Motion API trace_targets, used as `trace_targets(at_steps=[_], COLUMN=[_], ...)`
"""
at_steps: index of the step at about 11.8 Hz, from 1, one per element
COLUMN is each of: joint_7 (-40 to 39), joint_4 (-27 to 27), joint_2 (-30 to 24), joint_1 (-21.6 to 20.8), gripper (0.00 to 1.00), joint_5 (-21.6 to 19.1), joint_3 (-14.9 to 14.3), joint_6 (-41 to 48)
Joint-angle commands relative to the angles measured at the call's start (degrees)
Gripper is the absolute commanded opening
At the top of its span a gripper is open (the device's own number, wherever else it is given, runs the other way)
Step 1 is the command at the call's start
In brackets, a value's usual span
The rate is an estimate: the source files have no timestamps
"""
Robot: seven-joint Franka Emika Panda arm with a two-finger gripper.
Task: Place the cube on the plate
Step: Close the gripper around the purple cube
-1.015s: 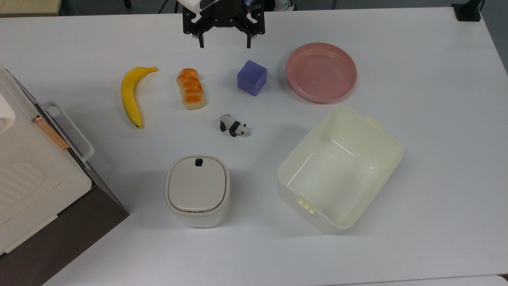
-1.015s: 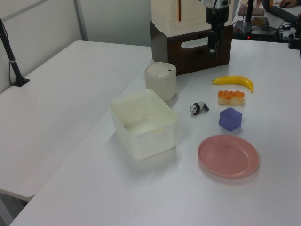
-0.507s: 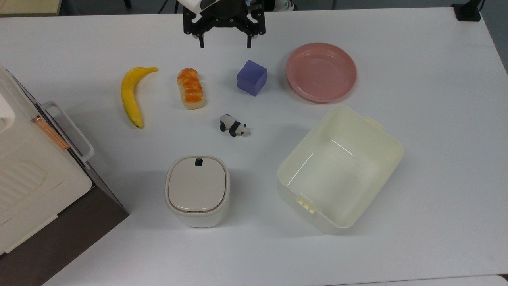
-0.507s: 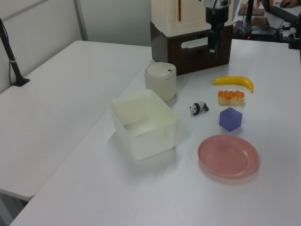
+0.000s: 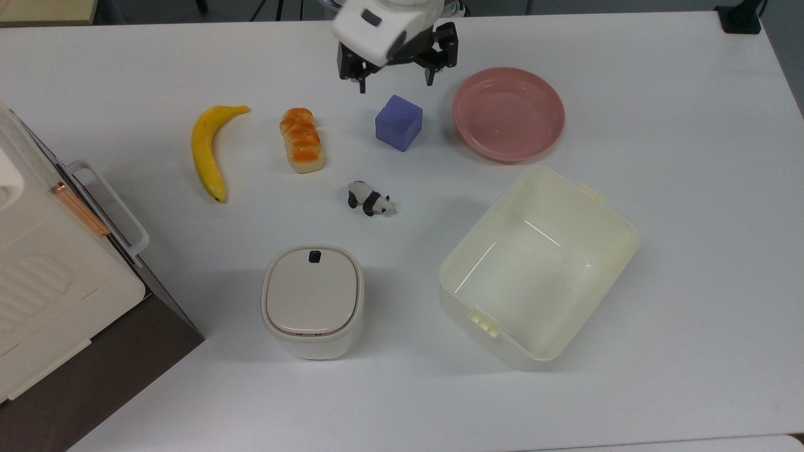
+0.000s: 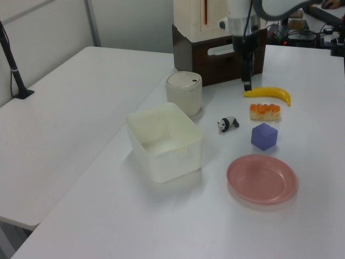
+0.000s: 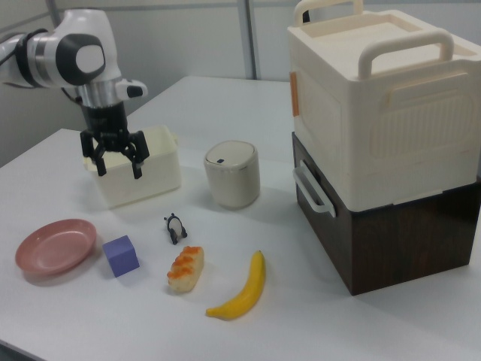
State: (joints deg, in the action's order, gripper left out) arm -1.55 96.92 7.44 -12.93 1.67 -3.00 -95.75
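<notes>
The claw has moved toward the cube and hangs above it, fingers apart. The cube sits on the tabletop, beside the plate.

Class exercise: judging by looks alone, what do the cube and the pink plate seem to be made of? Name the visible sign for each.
The cube: probably foam or soft plastic; its purple-blue faces are matte with no glare. The plate: likely glazed ceramic or hard plastic; its pink surface is glossy, with light reflections inside the raised rim.
</notes>
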Motion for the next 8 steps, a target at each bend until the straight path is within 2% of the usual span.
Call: trace_targets(at_steps=[1,3,5,8], joint_7=[-12.91,-19.6,-20.69,-20.69], joint_4=[6.16,9.42,10.48,12.5], joint_2=[-1.12,0.1,2.39,6.07], joint_1=[-2.89,-5.52,-7.46,-9.13], gripper=[1.0,1.0,1.0,1.0], joint_5=[2.53,6.74,10.18,12.81], joint_3=[-0.52,-0.52,-0.52,-0.52], joint_6=[-0.76,-1.02,-1.28,-7.58])
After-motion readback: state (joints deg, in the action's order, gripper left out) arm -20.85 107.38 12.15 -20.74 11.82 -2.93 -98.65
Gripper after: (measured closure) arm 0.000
